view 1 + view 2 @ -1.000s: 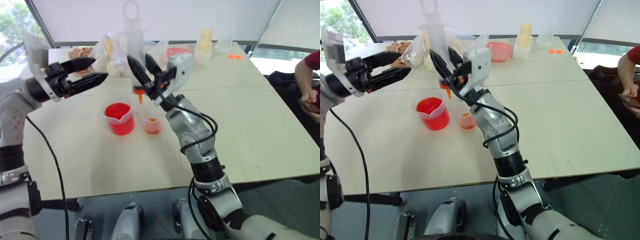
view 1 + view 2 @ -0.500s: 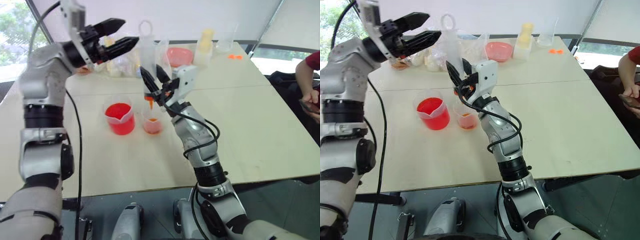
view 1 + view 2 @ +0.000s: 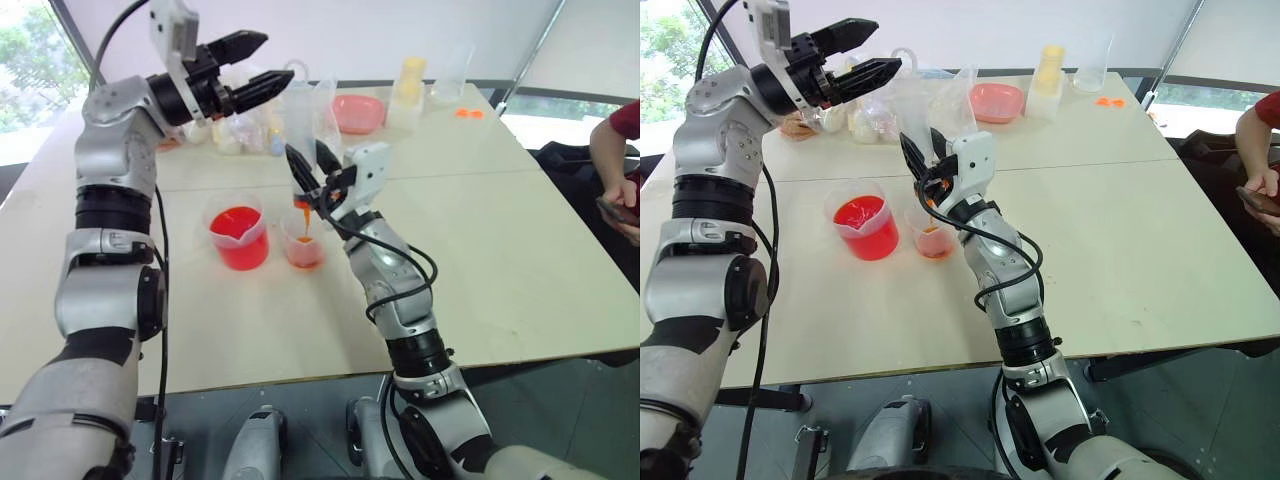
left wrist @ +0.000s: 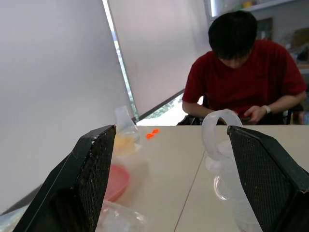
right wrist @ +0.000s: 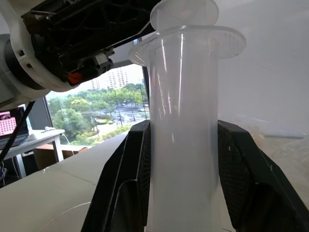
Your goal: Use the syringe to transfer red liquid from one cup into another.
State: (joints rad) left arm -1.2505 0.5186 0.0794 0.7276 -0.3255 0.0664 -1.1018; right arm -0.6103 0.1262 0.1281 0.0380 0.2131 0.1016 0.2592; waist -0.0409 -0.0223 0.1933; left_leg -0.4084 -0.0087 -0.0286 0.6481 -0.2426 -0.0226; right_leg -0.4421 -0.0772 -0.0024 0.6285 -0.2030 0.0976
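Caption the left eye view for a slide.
Right gripper holds the syringe upright over the small cup; open left gripper nears its plunger.

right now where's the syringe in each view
Left eye: syringe upright, upper centre, in the right gripper.
Right eye: upper centre-left, above the small cup.
Left wrist: its ring between the fingers.
Right wrist: barrel centre.
Shared landmark in all but the right wrist: the ring.
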